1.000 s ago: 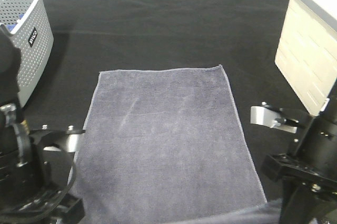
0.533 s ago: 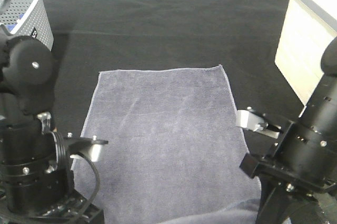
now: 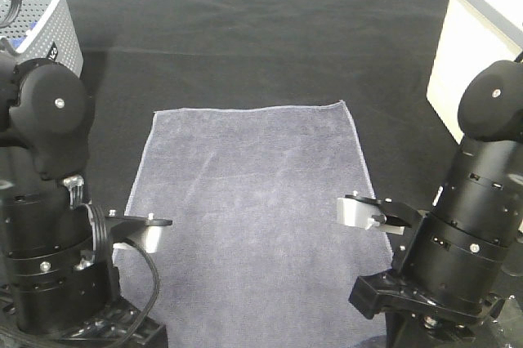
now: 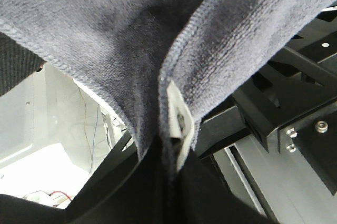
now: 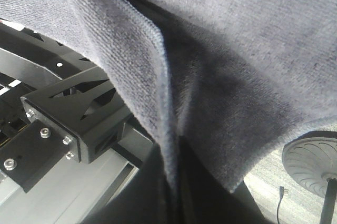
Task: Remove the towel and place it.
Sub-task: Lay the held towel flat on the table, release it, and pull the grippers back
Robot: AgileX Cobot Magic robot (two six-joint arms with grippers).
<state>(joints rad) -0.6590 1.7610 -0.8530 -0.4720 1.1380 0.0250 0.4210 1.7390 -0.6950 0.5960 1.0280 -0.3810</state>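
My left gripper (image 4: 169,145) and right gripper (image 5: 172,166) each pinch a near corner of the large greyish-lavender terry towel (image 3: 253,201), fingers pressed tight on its hem, so I can lift it evenly from where it lies flat mid-frame on the black table cloth (image 3: 245,29).

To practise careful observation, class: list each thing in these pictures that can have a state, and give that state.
towel: spread flat, near end pinched by both grippers
left gripper: shut on towel
right gripper: shut on towel
grey perforated basket: upright
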